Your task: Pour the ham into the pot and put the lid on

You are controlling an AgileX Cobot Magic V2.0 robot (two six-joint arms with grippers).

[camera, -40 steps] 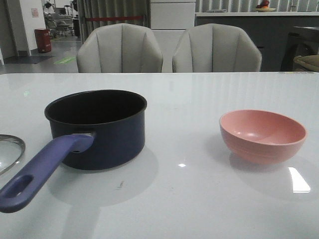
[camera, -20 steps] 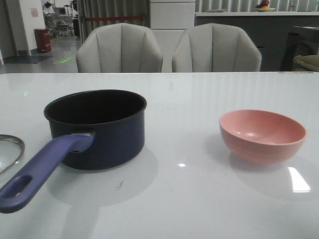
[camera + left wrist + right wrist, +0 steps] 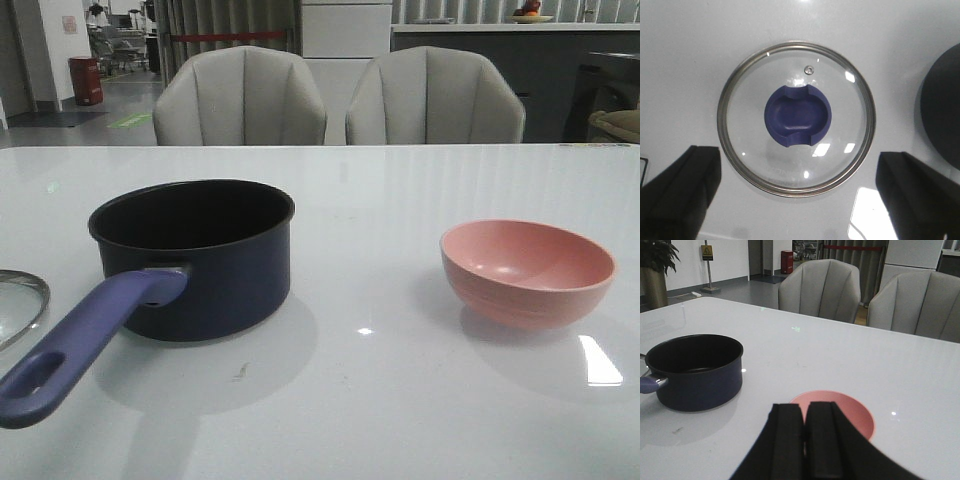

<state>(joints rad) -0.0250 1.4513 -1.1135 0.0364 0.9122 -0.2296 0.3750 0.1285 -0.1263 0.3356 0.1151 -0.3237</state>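
Pot (image 3: 195, 258) sits upright on white table (image 3: 400, 400), left half, roughly mid-depth; dark navy body, uncovered, interior dark. Its purple-blue handle (image 3: 85, 345) runs toward near-left corner of table, hole at its end.

Lid (image 3: 796, 118) lies flat on table near left edge, well to the left of the pot and apart from it; only a sliver of its metal rim shows in front view (image 3: 22, 305). Knob (image 3: 797, 115) up, purple-blue, notched. Clear glass, faint lettering near rim, can't read it.

Left gripper (image 3: 797, 200) hangs directly over lid, jaws spread wide, one finger (image 3: 680, 192) either side of lid rim, not touching it. Nothing between them.

Pink bowl (image 3: 527, 272) upright on right half of table, about same depth as pot, well apart from it. Ham: not visible in any view; bowl interior seen from low angle only, contents can't tell.

Right gripper (image 3: 804, 445) above table w/ bowl (image 3: 840, 412) just beyond its tips; fingers pressed together, holding nothing.

Two grey chairs (image 3: 240, 97) behind far edge.
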